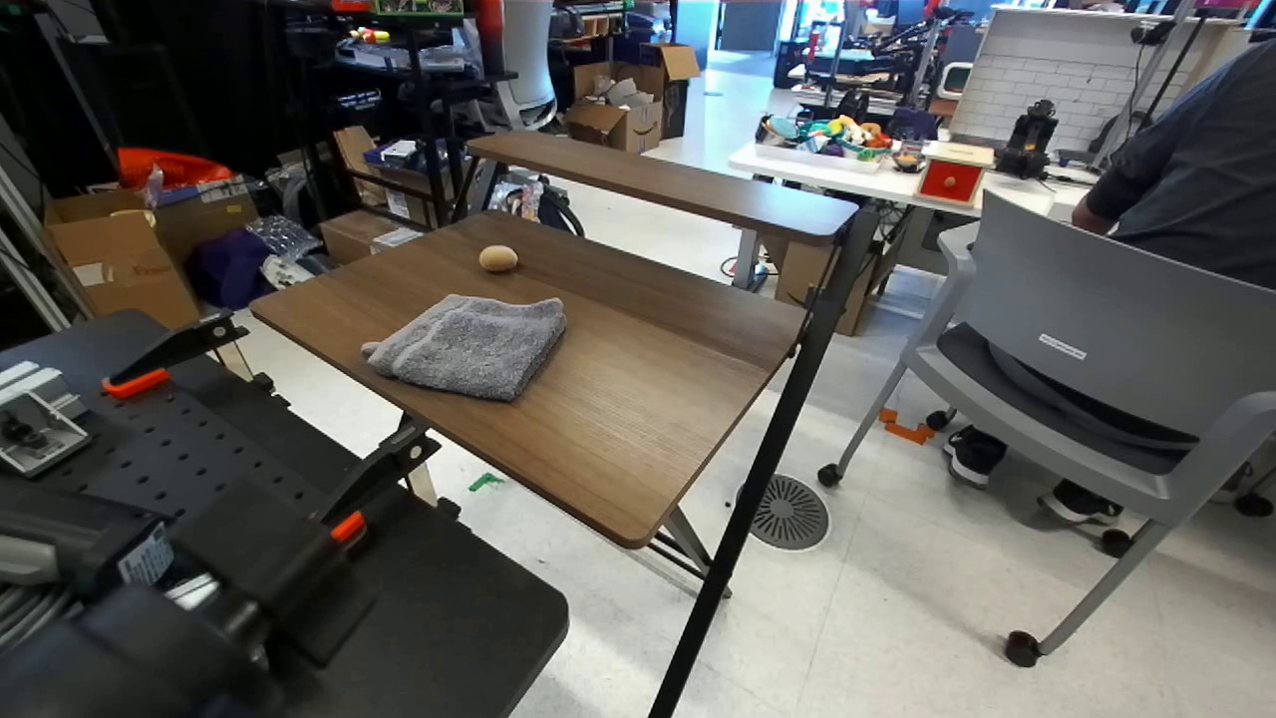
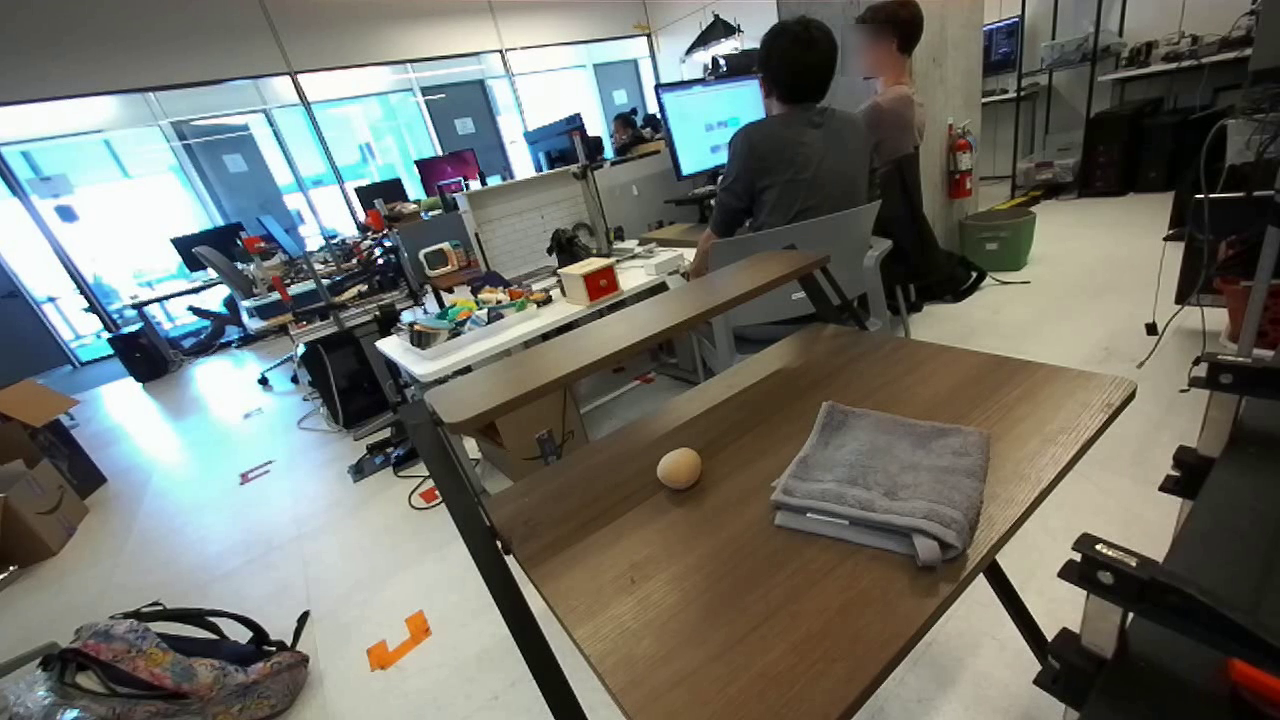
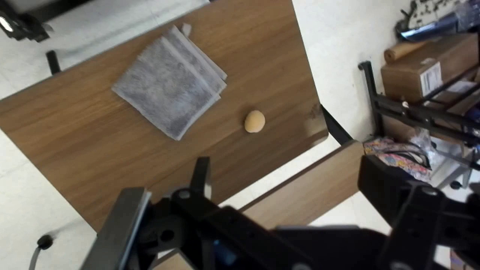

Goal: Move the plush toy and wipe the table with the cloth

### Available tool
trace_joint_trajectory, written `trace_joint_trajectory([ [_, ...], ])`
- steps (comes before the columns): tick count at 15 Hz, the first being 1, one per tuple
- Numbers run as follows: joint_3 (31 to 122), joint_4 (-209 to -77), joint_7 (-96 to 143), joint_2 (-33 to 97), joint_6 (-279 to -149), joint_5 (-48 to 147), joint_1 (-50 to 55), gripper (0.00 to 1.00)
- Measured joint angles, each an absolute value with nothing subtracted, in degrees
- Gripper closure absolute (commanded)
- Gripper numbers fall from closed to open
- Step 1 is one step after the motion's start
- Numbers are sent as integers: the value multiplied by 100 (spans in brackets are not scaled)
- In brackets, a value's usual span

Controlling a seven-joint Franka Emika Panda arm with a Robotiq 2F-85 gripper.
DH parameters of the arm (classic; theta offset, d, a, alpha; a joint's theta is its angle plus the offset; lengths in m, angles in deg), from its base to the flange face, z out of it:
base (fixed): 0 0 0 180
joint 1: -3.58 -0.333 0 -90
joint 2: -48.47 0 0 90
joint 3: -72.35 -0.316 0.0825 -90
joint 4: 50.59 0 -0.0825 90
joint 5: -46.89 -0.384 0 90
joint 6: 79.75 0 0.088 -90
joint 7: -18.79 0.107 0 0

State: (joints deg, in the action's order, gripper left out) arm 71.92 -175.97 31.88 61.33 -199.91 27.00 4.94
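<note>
I have the table [image 1: 658, 399] in all three views, its top brown wood. In an exterior view a black bench [image 1: 449, 598] stands at near left, apart from it. On the right there, a person [image 1: 1206, 170] in a dark shirt sits in a grey chair [image 1: 1126, 289]. A raised brown shelf [image 1: 658, 184] runs along the table's far side in both exterior views. In an exterior view I also see a flowered backpack [image 2: 190, 660] on the floor [image 2: 330, 560] at near left. The cloth [image 2: 885, 475], grey and folded in layers, lies on the right part of the table in that view, its near corner close to the table's edge. In the wrist view I have my gripper [image 3: 277, 183] above the table; its jaws are spread wide apart, and I see floor and shelf through the gap between them. Smallest is the toy [image 2: 679, 468], a tan rounded lump resting on the table, to the left of the cloth in an exterior view. In an exterior view I also find the toy [image 1: 498, 259] beyond the cloth, toward the far-left corner of the top. From above it is right of the cloth, near but apart, wood showing between them.
</note>
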Motion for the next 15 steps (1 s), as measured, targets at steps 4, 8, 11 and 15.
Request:
trace_joint_trajectory([
  [4,7101,-17515,3577,5451,-21090,2789,479,0],
  [8,7100,-17478,3578,5384,-21161,2759,480,0],
  [11,7119,-17527,3745,5281,-21972,2754,485,0],
  [15,7087,-17550,4972,4470,-23291,3772,461,0],
])
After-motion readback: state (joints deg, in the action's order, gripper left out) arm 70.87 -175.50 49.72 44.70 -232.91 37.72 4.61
